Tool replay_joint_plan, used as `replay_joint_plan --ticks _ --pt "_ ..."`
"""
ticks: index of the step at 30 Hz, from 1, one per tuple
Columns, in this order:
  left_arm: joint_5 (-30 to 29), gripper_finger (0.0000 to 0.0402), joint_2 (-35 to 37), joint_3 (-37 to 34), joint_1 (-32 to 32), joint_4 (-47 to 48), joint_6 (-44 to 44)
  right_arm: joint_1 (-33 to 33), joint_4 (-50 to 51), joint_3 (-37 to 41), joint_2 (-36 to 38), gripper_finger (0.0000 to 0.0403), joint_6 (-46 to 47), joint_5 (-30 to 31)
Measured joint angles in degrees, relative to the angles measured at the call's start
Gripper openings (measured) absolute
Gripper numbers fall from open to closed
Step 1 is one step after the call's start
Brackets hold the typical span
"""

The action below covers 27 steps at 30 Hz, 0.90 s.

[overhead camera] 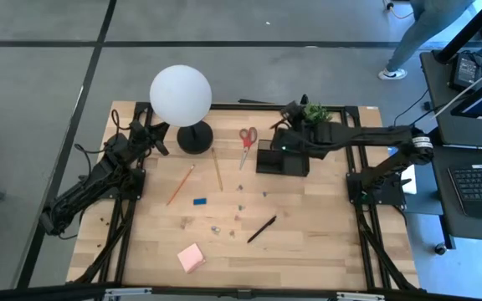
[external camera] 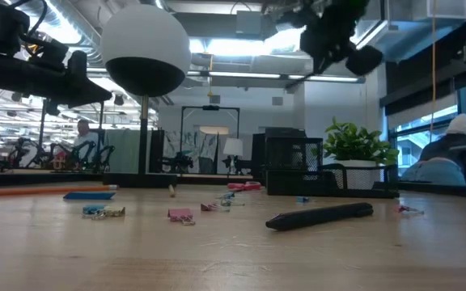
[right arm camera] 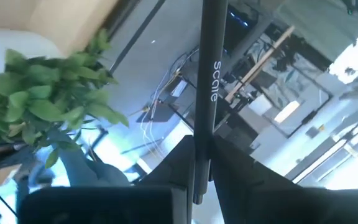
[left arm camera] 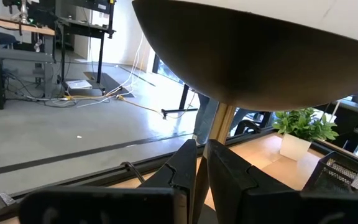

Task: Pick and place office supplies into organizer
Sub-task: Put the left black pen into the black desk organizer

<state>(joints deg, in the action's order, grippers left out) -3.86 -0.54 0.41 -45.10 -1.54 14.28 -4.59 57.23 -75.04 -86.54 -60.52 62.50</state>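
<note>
Crowding organizer (overhead camera: 281, 159): plant (overhead camera: 315, 111), scissors (overhead camera: 247, 142)

Tiny clips (overhead camera: 239, 203) too small to tell; pen (right arm camera: 205, 74) tip cut off.

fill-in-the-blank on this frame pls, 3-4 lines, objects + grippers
1. The right gripper is shut on a black ____.
2. The right gripper hovers above the black ____.
3. The scissors on the table have ____ handles.
4. The sticky-note pad near the table's front edge is ____.

Missing words: pen; organizer; red; pink
</note>
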Motion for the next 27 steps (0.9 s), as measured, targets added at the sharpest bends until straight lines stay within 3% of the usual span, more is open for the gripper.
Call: replay_joint_plan --ticks 15,22,27 --pt "0.0 0.0033 0.0 0.0 0.0 0.0 0.0 1.8 -19.6 15.5 0.0 0.0048 -11.5 -1.0" --pt "0.0 0.0033 0.0 0.0 0.0 0.0 0.0 1.8 -28.2 19.0 0.0 0.0048 -19.1 -1.4" --pt "0.0 0.0033 0.0 0.0 0.0 0.0 0.0 1.8 -28.4 20.1 0.0 0.0048 -20.4 -1.3"
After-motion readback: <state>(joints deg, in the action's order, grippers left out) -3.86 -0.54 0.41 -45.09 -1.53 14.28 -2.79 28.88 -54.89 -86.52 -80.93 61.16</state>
